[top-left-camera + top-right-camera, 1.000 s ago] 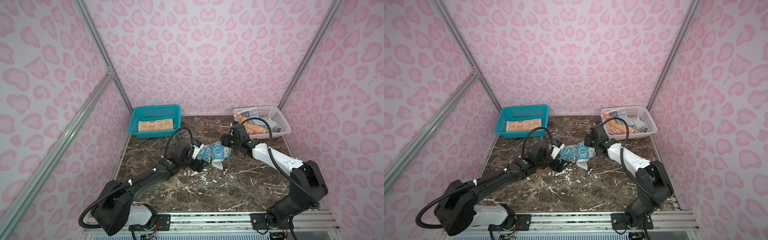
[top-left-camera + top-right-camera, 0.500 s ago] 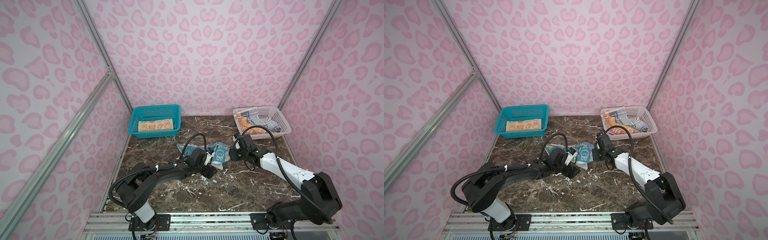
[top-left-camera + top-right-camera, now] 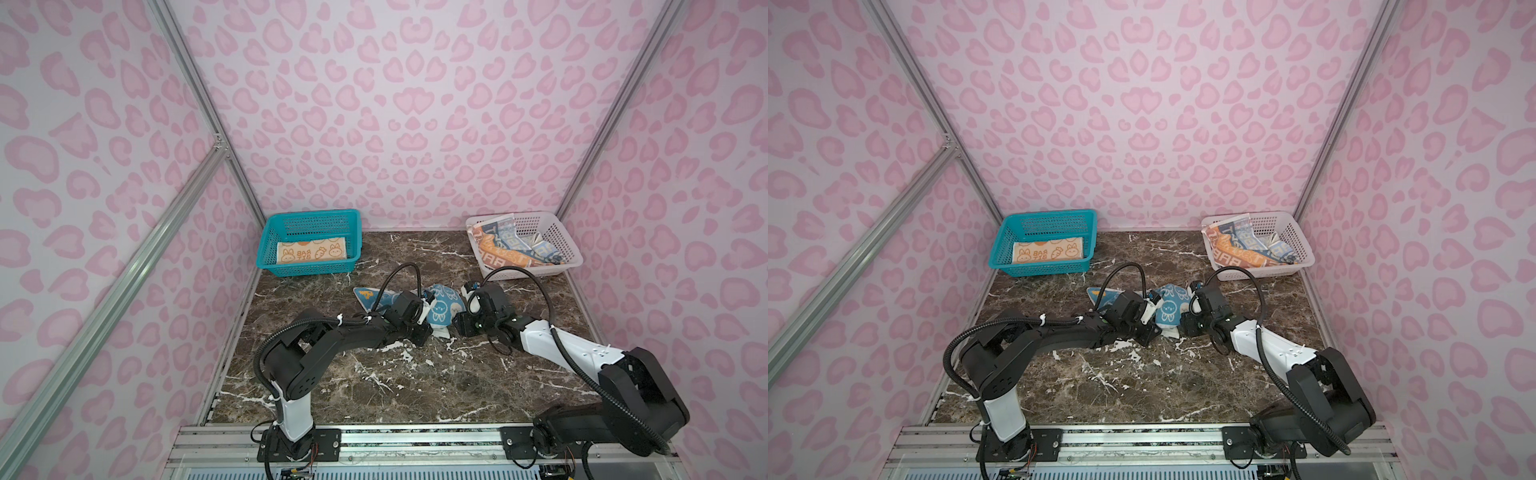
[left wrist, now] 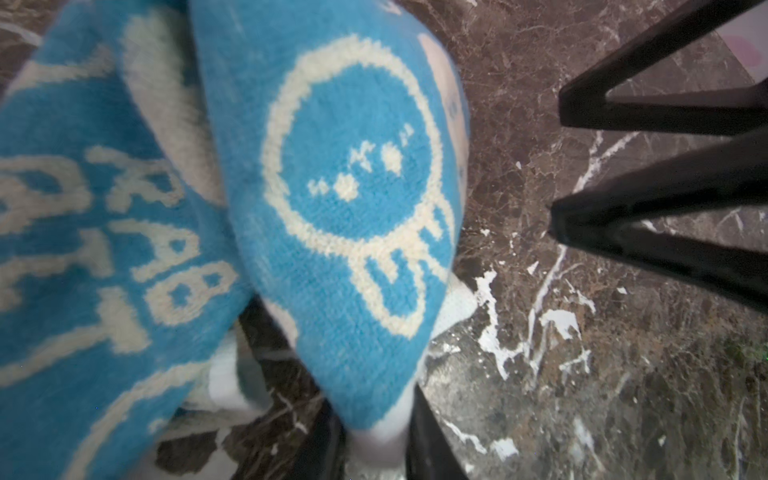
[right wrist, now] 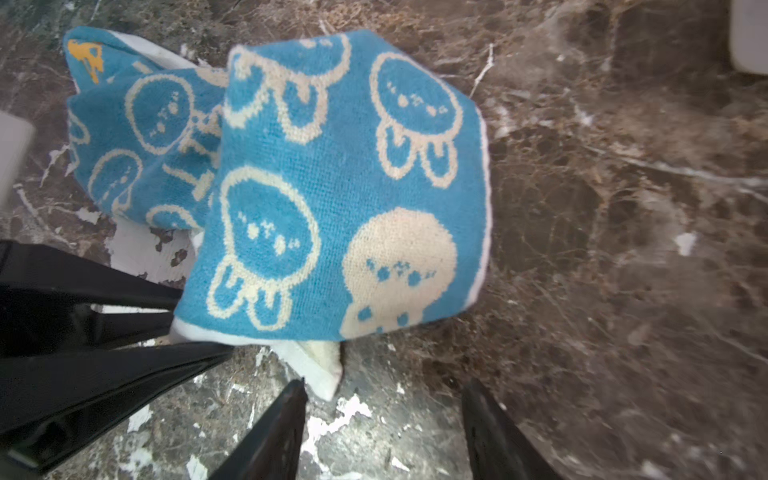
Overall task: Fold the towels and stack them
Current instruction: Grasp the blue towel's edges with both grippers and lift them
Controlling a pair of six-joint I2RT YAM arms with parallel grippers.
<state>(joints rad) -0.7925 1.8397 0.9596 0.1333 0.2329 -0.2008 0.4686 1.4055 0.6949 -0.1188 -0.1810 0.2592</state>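
The blue towel (image 3: 442, 307) (image 3: 1169, 307) with white bunnies lies bunched mid-table, one fold standing up. My left gripper (image 3: 430, 329) (image 3: 1156, 328) (image 4: 374, 424) is shut on its white-edged corner, shown in the left wrist view. My right gripper (image 3: 455, 325) (image 3: 1183, 326) (image 5: 384, 399) faces it from the right, open, with only bare table between the fingers. A white towel corner (image 5: 320, 374) lies just beside one finger. The orange-cream towel (image 3: 311, 251) (image 3: 1046, 251) lies folded in the teal basket. The lettered towel (image 3: 507, 249) (image 3: 1241, 247) is crumpled in the white basket.
The teal basket (image 3: 307, 214) (image 3: 1050, 214) stands at the back left and the white mesh basket (image 3: 552, 232) (image 3: 1287, 224) at the back right. Pink patterned walls close three sides. The dark marble table (image 3: 415, 386) stretches toward the front rail.
My left gripper has closed on the blue towel's corner. Both grippers and the towel have come forward and down toward the table's middle.
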